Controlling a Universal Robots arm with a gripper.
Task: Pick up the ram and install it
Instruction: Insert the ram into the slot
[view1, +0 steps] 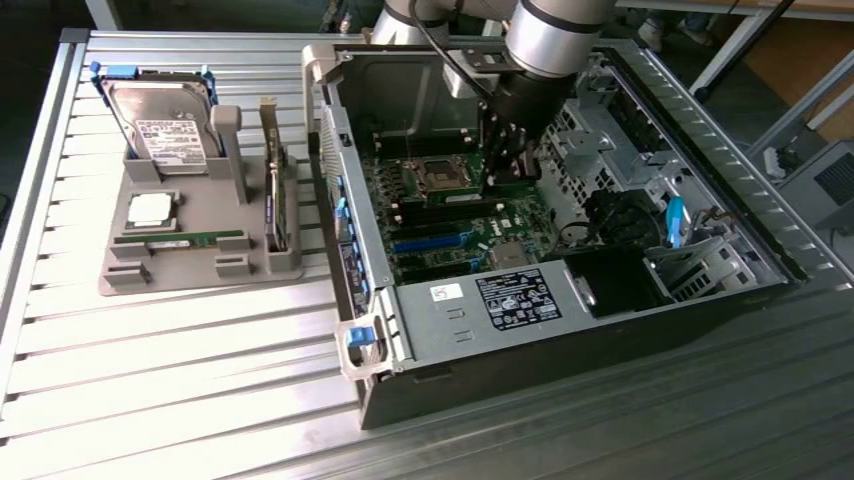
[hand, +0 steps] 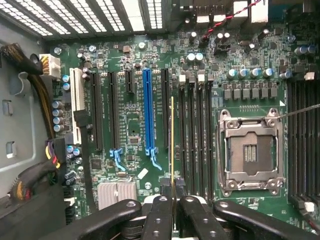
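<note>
Black two-fingered gripper (hand: 172, 207) clamped on a thin green ram stick (hand: 172, 145), seen edge-on, held above the green motherboard (hand: 135, 125) beside its black memory slots (hand: 195, 135). The open grey computer case (view1: 561, 300) lies on a slatted metal table (view1: 174, 380). A second ram stick (view1: 180, 240) rests in the grey tray (view1: 147, 270). The gripped stick's label is hidden.

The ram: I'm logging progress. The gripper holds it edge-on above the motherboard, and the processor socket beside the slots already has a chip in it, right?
Not quite. In the wrist view the gripper does hold the ram edge-on over the motherboard, but the processor socket is empty.
</note>
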